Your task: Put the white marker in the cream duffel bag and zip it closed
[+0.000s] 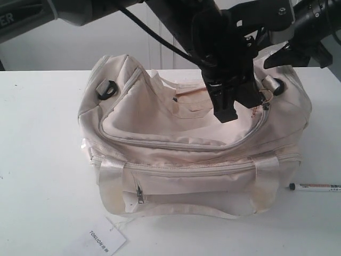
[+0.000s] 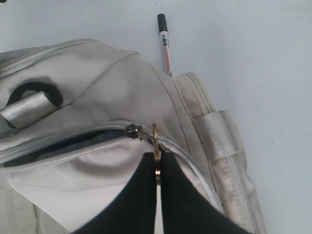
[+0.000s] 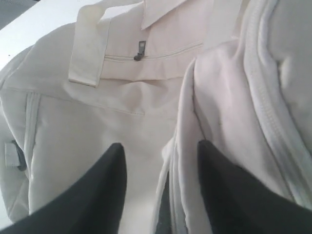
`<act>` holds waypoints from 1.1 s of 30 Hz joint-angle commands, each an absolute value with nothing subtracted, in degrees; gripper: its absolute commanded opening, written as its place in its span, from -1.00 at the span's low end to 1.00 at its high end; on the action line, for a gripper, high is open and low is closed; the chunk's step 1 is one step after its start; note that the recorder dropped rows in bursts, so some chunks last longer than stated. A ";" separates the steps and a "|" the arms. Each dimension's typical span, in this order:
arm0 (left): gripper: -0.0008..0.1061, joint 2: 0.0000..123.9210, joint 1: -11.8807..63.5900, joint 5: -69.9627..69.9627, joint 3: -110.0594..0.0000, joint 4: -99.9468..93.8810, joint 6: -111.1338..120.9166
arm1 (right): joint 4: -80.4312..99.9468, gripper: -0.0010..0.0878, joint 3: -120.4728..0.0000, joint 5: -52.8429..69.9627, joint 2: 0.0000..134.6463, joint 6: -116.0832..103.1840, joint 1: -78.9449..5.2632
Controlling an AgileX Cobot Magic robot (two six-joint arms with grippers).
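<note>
The left pincer (image 2: 157, 163) is clamped shut on the gold ring pull (image 2: 155, 139) of the cream duffel bag (image 1: 176, 138), at the right end of its curved top zipper (image 1: 160, 143). The right pincer (image 3: 161, 146) stands with jaws apart astride a fold of the bag's fabric, gripping nothing that I can see. Out past that end, the white marker (image 1: 315, 187) lies flat on the table (image 1: 42, 160), just beside the bag's front corner. Its long axis runs in line with the bag's length, black cap pointing away. It lies on the right arm's side, and that arm holds nothing, so it looks better placed for the pick.
</note>
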State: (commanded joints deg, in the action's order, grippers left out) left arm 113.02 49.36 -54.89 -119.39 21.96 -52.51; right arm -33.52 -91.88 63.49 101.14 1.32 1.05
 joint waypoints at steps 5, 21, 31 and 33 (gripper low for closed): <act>-0.99 113.03 49.36 -54.89 -119.39 22.82 -52.51 | -33.51 0.04 -91.88 67.50 101.14 3.16 0.43; -0.99 113.03 49.36 -54.99 -119.39 23.58 -52.51 | -28.44 0.04 -91.69 66.72 103.01 2.32 -2.87; -0.99 113.03 49.36 -54.99 -119.39 23.58 -52.51 | -28.44 -0.17 -91.69 69.17 104.66 2.44 -2.87; -0.99 113.03 49.36 -54.99 -119.39 23.58 -52.51 | -28.44 -0.45 -91.69 69.37 104.66 2.81 -2.87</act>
State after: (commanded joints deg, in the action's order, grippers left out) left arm 113.03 49.36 -54.99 -119.39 23.58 -52.51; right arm -28.44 -91.69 69.37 104.66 2.81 -2.87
